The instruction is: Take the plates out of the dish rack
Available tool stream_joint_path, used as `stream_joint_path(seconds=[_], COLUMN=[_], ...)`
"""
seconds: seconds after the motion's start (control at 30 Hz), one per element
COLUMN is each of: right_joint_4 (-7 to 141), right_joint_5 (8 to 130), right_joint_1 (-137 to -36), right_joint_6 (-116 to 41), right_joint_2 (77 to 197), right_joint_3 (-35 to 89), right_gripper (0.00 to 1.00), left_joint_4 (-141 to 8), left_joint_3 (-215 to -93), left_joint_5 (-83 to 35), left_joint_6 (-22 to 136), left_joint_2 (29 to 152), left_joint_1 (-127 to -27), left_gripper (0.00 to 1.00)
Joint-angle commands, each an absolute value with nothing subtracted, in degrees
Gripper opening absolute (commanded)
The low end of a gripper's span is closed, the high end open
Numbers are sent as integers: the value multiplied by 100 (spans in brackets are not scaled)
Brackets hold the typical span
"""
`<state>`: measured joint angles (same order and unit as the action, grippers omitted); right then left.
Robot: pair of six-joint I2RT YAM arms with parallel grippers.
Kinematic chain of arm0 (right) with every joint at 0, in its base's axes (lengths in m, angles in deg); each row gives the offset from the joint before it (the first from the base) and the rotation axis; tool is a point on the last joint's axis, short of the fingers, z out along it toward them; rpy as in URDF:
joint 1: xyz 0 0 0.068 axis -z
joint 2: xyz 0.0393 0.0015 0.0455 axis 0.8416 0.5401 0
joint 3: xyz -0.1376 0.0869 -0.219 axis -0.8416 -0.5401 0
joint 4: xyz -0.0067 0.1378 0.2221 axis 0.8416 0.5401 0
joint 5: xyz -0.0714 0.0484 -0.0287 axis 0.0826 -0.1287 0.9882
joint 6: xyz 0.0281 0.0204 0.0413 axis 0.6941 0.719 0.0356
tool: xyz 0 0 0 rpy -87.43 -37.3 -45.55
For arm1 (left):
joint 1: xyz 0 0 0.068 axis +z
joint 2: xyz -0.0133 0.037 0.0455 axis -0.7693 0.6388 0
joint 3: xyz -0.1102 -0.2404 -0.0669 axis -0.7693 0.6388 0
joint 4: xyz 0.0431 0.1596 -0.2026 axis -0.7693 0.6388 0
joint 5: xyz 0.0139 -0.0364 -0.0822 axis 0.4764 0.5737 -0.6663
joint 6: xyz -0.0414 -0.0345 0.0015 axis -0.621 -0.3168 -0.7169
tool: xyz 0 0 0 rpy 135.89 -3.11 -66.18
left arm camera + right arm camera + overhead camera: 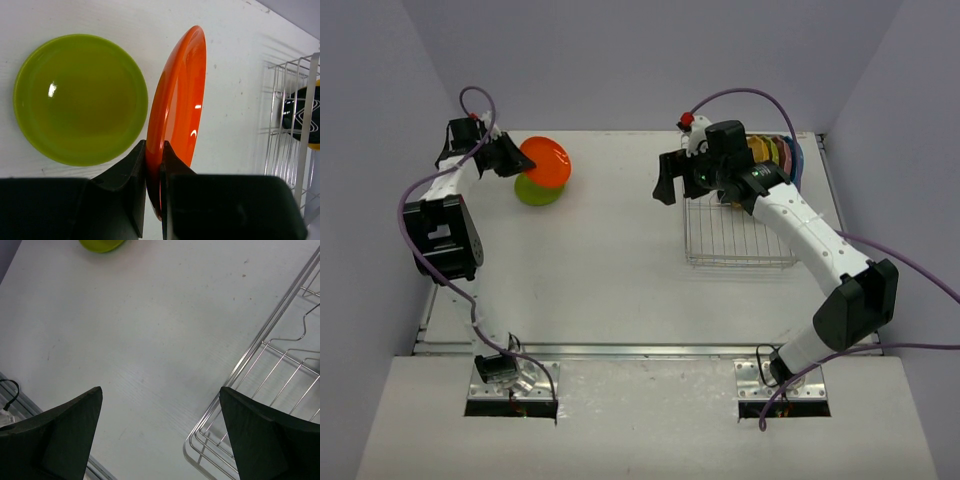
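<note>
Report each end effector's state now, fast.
Left end effector: closed on the orange plate, gripping its rim.
Right end effector: open, holding nothing, over the table beside the dish rack.

The top external view looks down from behind on the whole white counter (620, 270). The wrist views sit close above it, sharing the round lime-green plastic plate (80, 97) and the silver wire rack (740, 240).
</note>
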<state>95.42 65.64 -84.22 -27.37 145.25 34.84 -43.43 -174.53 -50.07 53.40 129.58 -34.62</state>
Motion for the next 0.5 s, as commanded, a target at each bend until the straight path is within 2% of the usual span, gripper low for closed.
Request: stream_joint_path(seconds=[0.0,0.47], right_joint_4=[9370,9418], right_joint_5=[6585,6387], right_joint_1=[-8331,-8271], right_joint_6=[-2741,-2662], right_joint_2=[14363,14516], right_joint_3=[3408,3492], right_gripper=[99,99], left_joint_4=[-4473,-4403], left_joint_3=[-17891,-18065], left_joint_5=[-5093,-4896], left_joint_6=[5070,5161], left_joint_2=[13340,13913], left_joint_1=[-3351,-3148], left_gripper=[0,1])
